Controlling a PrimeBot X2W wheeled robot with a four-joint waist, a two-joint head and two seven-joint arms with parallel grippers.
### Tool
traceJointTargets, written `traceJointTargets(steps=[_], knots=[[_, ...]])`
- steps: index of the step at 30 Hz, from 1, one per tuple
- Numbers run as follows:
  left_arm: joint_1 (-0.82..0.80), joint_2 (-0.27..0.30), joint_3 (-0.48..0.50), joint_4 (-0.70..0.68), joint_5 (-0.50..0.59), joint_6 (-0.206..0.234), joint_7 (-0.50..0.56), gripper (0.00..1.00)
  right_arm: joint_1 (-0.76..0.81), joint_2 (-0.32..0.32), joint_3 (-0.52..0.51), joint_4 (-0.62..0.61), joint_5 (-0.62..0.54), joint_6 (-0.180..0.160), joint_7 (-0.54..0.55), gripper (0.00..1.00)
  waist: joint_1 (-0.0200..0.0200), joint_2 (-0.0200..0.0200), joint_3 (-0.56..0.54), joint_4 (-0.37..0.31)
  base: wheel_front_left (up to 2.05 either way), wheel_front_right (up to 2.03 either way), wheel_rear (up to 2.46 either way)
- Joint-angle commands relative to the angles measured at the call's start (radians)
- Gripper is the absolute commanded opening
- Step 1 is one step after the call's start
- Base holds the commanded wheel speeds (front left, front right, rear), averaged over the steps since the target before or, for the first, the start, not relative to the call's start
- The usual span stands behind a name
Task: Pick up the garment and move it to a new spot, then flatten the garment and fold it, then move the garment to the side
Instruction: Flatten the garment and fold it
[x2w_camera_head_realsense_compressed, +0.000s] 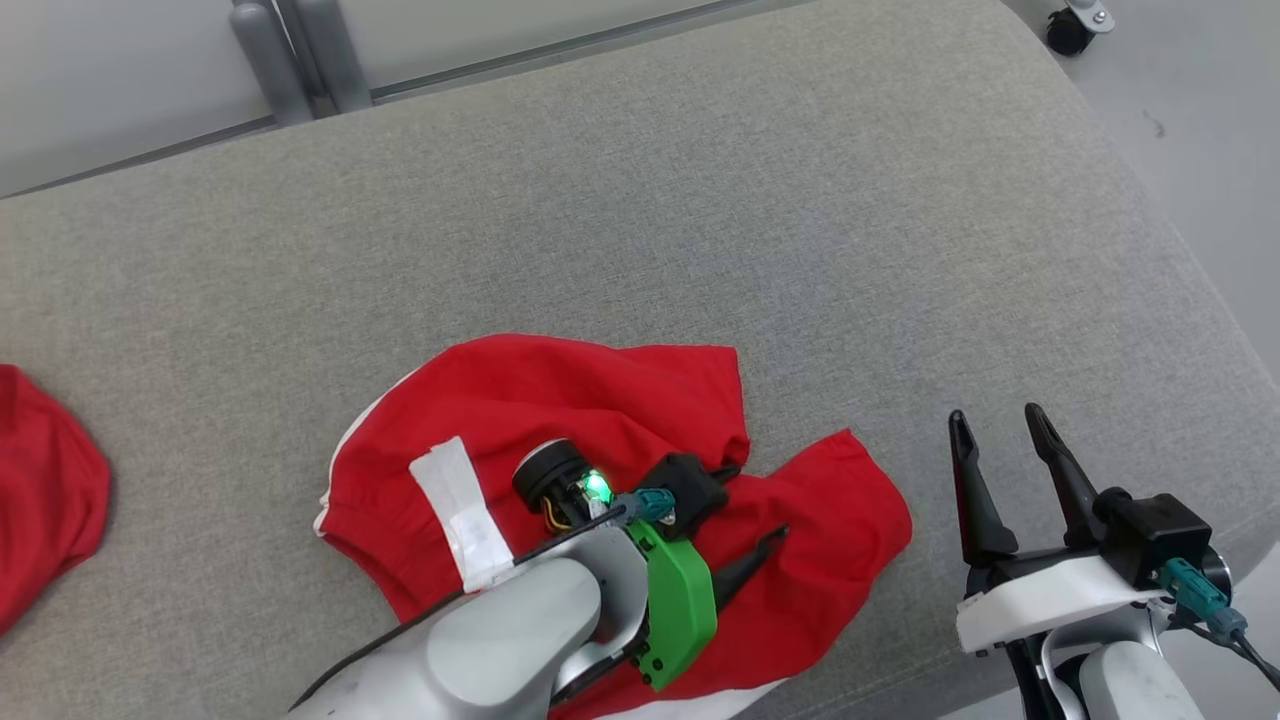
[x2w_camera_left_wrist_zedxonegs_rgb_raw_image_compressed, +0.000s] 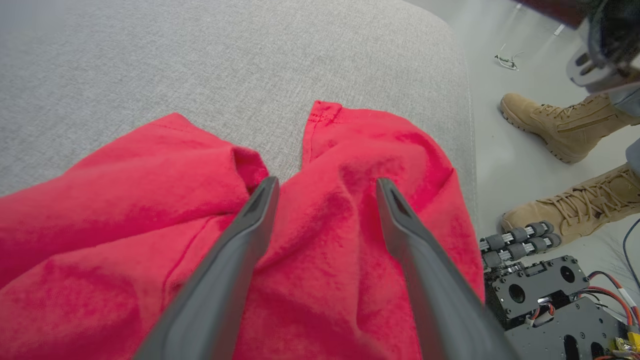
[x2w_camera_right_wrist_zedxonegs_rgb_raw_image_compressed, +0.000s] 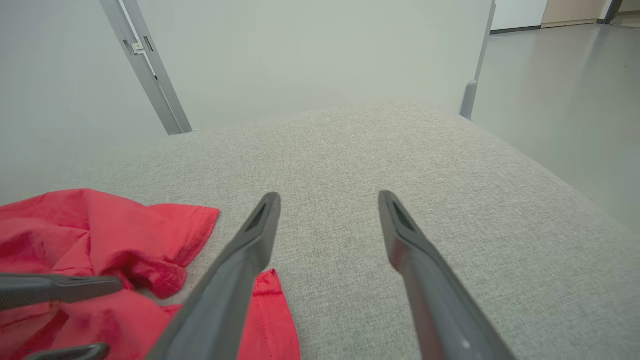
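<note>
"Where was the red shirt (x2w_camera_head_realsense_compressed: 600, 420)?"

"Crumpled on the grey cushion (x2w_camera_head_realsense_compressed: 800, 200), near its front edge. The left gripper (x2w_camera_left_wrist_zedxonegs_rgb_raw_image_compressed: 325, 185) hung over it, fingers apart, holding nothing. The right gripper (x2w_camera_head_realsense_compressed: 995, 415), also spread, stood just beside it."

"Which step?"

"Probably the first pick-up. It needed to lower and pinch a fold."

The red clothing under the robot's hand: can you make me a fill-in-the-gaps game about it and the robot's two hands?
1. The garment lies crumpled on a cushion whose colour is ____.
2. The left gripper, over the garment, is not shut but ____.
3. The right gripper is open over bare cushion and holds ____.
4. On the floor beside the cushion stand a person's two tan ____.

Missing words: grey; open; nothing; boots.
</note>
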Motion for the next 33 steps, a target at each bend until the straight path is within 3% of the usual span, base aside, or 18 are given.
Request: traceJointTargets(steps=[1,2,4,5,9,12,19,23,24,25,26,27,30,33], knots=[[-0.024,0.009,0.000,0.005,0.026,-0.003,0.009,1.00,0.009,-0.002,-0.005,0.001,0.004,0.000,0.000,1.00,0.0000,0.0000,0.012,-0.013,0.00,0.00,0.00],[-0.023,0.012,-0.001,0.008,0.042,-0.003,0.023,1.00,0.012,-0.002,-0.007,0.003,0.006,0.000,0.000,1.00,0.0000,0.0000,0.014,-0.018,0.00,0.00,0.00],[-0.011,0.016,-0.001,0.006,0.076,-0.003,0.060,0.44,0.015,-0.001,-0.007,0.005,0.009,0.000,0.000,1.00,0.0000,0.0000,0.018,-0.027,0.00,0.00,0.00],[-0.006,0.022,-0.001,0.009,0.086,-0.003,0.078,0.00,0.016,-0.001,-0.005,0.006,0.011,0.000,0.000,1.00,0.0000,0.0000,0.020,-0.031,0.00,0.00,0.00],[0.023,0.057,-0.001,0.001,0.131,-0.003,0.161,0.00,0.017,-0.001,-0.005,0.009,0.021,0.000,0.000,1.00,0.0000,0.0000,0.021,-0.044,0.00,0.00,0.00],[-0.008,0.092,0.031,0.014,0.103,0.004,0.109,0.00,0.021,-0.002,-0.011,0.008,0.027,0.000,0.000,1.00,0.0000,0.0000,0.018,-0.043,0.00,0.00,0.00],[-0.044,0.167,0.124,0.052,0.087,0.100,0.040,0.00,0.044,-0.001,-0.029,0.006,0.010,0.000,0.000,1.00,0.0000,0.0000,0.009,-0.013,0.00,0.00,0.00],[-0.054,0.169,0.121,0.095,0.080,0.078,0.031,0.00,0.039,-0.001,-0.023,0.013,0.004,0.000,0.000,1.00,0.0000,0.0000,0.008,-0.002,0.00,0.00,0.00],[-0.051,0.161,0.116,0.101,0.075,0.063,0.020,0.04,0.034,-0.002,-0.022,0.014,0.002,0.000,0.000,1.00,0.0000,0.0000,0.007,-0.001,0.00,0.00,0.00],[-0.049,0.152,0.114,0.103,0.071,0.054,0.006,0.25,0.032,-0.001,-0.022,0.015,0.000,0.000,0.000,1.00,0.0000,0.0000,0.006,0.001,0.00,0.00,0.00],[-0.044,0.141,0.115,0.106,0.066,0.048,-0.011,0.57,0.030,-0.002,-0.023,0.016,-0.002,0.000,0.000,1.00,0.0000,0.0000,0.005,0.003,0.00,0.00,0.00],[-0.040,0.133,0.114,0.108,0.063,0.043,-0.025,1.00,0.030,-0.001,-0.024,0.016,-0.003,0.000,0.000,1.00,0.0000,0.0000,0.004,0.005,0.00,0.00,0.00],[-0.024,0.107,0.127,0.125,0.051,0.046,-0.064,1.00,0.036,-0.001,-0.030,0.016,-0.009,0.000,0.000,1.00,0.0000,0.0000,-0.003,0.016,0.00,0.00,0.00],[-0.006,0.091,0.165,0.133,0.020,0.082,-0.108,1.00,0.052,-0.001,-0.037,0.016,-0.015,0.000,0.000,1.00,0.0000,0.0000,-0.017,0.029,0.00,0.00,0.00]])
